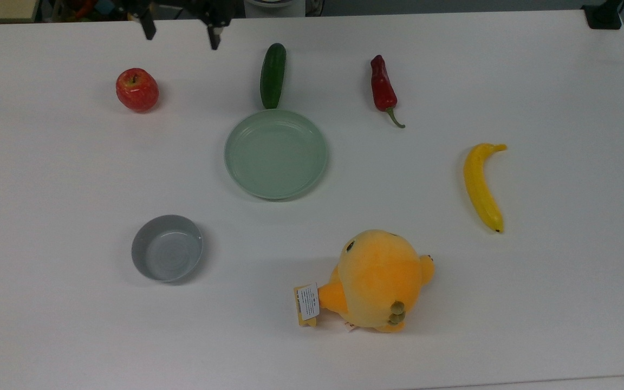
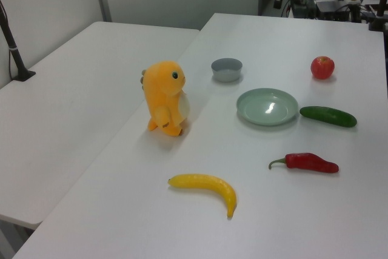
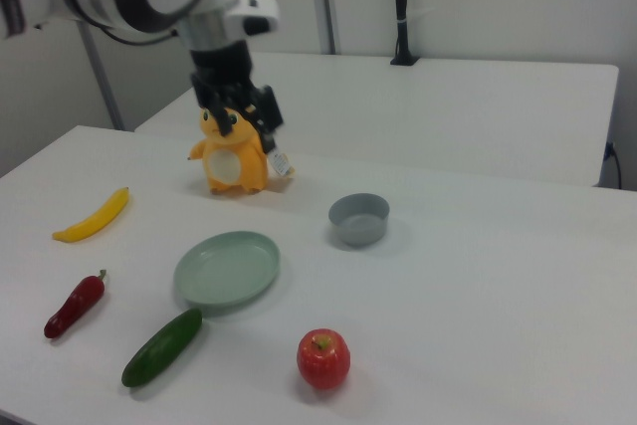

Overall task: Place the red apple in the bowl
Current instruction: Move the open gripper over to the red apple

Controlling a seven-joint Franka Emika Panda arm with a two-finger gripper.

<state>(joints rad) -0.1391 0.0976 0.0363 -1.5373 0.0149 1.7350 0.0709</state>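
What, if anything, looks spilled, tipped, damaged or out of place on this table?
Nothing stands out. The red apple sits upright on the table, the bowl is upright and empty, and the plate, cucumber, chili, banana and plush toy lie apart, undamaged.

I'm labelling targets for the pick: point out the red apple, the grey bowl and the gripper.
red apple (image 1: 137,90): top view, middle of its skin.
bowl (image 1: 167,248): top view, inner floor.
gripper (image 1: 181,32): top view, midway between its open fingertips.

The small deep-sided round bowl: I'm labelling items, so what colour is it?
Plain grey, no pattern: the small round bowl shows best in the top view.
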